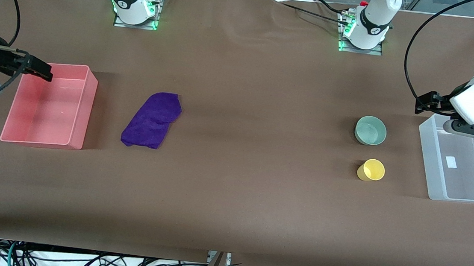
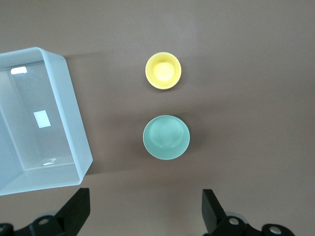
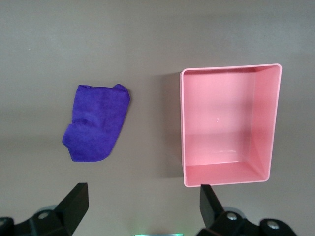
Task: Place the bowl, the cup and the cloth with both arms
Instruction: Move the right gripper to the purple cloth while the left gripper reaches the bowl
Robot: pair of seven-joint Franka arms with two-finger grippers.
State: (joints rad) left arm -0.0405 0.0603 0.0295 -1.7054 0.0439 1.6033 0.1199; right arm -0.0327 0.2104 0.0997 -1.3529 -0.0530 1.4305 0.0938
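The sage-green bowl (image 1: 370, 130) stands upright on the table toward the left arm's end. The yellow cup (image 1: 371, 169) stands beside it, nearer to the front camera. Both show in the left wrist view, bowl (image 2: 166, 137) and cup (image 2: 163, 70). The purple cloth (image 1: 152, 119) lies crumpled toward the right arm's end and shows in the right wrist view (image 3: 96, 123). My left gripper (image 1: 426, 104) hangs open and empty in the air by the clear bin's corner (image 2: 146, 211). My right gripper (image 1: 38, 70) hangs open and empty over the pink bin's corner (image 3: 142, 209).
An empty pink bin (image 1: 86, 111) sits beside the cloth at the right arm's end (image 3: 183, 123). An empty clear plastic bin (image 1: 425, 158) sits beside the bowl and cup at the left arm's end (image 2: 74, 128). The table is covered in brown cloth.
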